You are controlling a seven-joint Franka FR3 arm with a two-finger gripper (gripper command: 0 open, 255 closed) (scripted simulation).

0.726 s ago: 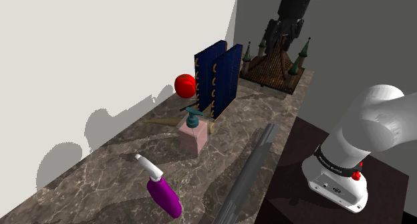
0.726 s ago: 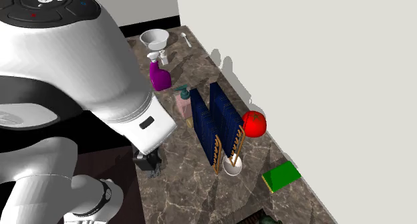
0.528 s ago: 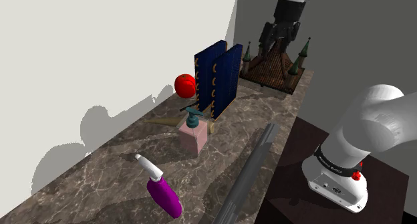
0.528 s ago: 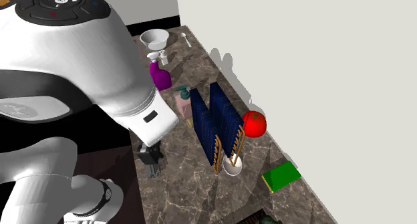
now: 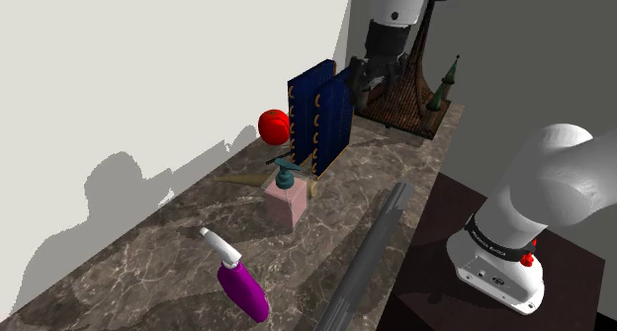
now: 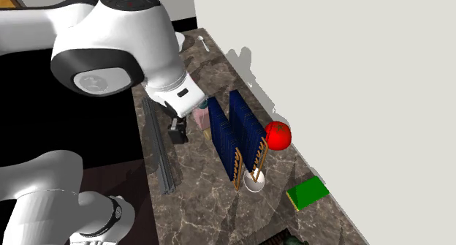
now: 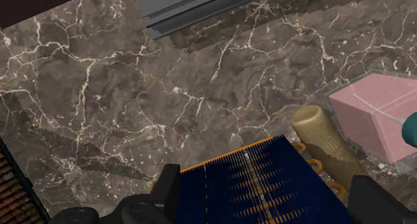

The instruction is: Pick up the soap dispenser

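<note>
While my gripper (image 5: 368,80) hangs above the blue rack (image 5: 322,117) with its fingers spread apart, I see the pink, teal-pumped soap dispenser (image 5: 287,199) standing on the marble counter (image 5: 148,250) just beside the rack's near end, untouched.

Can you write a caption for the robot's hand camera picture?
Open gripper above a blue rack, pink soap dispenser beside it on the dark marble counter.

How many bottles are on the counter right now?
2: the pink soap dispenser beside the blue rack, and the purple spray bottle toward the shoulder view's lower left. Others may be hidden.
</note>
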